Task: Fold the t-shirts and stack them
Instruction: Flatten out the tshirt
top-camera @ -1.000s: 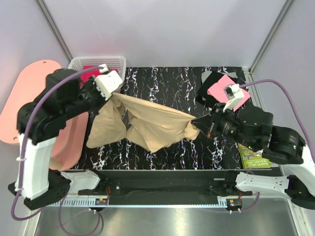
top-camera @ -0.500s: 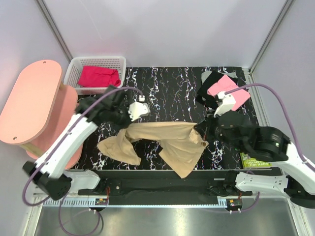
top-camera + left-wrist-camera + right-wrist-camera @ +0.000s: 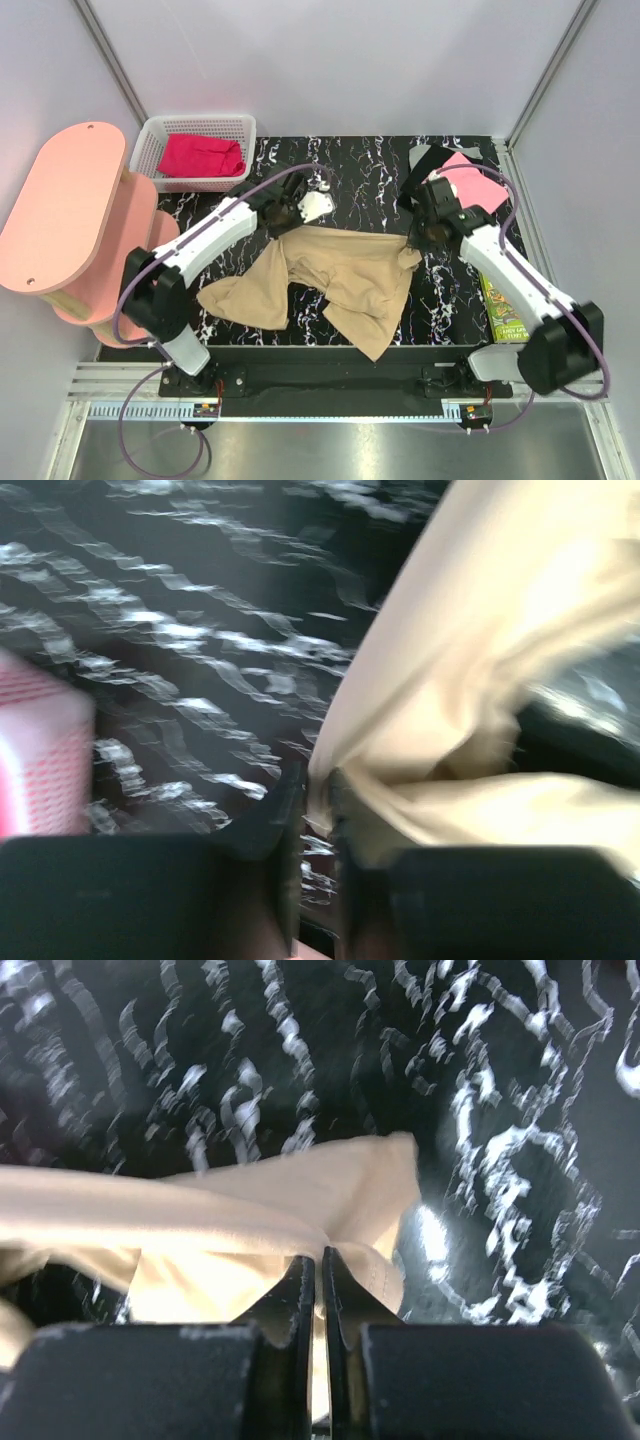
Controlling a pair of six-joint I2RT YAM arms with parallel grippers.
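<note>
Though hidden from above, plain on wrist cam: right gripper point(image 3: 321, 1270) pinching shirt point(image 3: 250, 1210); left gripper point(image 3: 315, 800) narrow, hold unclear through blur.

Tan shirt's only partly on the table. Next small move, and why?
Probably open the right claw and lift clear: it is shut on a far corner of the tan cloth t-shirt, whose far edge is held up, with only the near part lying on the black marbled table. The left claw sits at the other far corner, grip blurred.
</note>
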